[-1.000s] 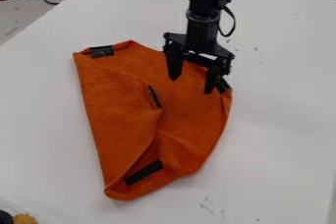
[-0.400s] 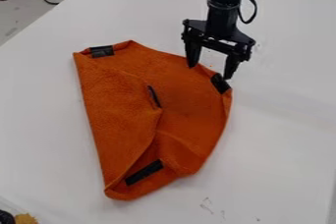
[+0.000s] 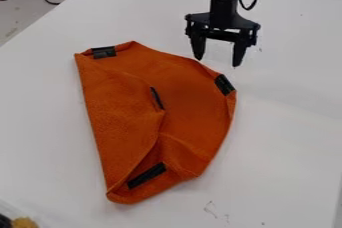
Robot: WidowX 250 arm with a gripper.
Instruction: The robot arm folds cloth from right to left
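1. Where the view ended at lower left, a pale rim (image 3: 11,209), possibly a container's, showed by a yellow fuzzy thing (image 3: 24,223); whether that lay inside was unclear.
2. Orange cloth (image 3: 190,92) lay on the white table (image 3: 287,122), a flap over its left part. Too deep a pinch at its right edge risked dragging everything; too shallow, slipping.
3. Beyond its upper right edge hung the gripper (image 3: 218,61), spread wide, nothing between its fingers.

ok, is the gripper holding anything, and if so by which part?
Nothing is held: the gripper has its fingers apart, and the orange cloth lies on the table.
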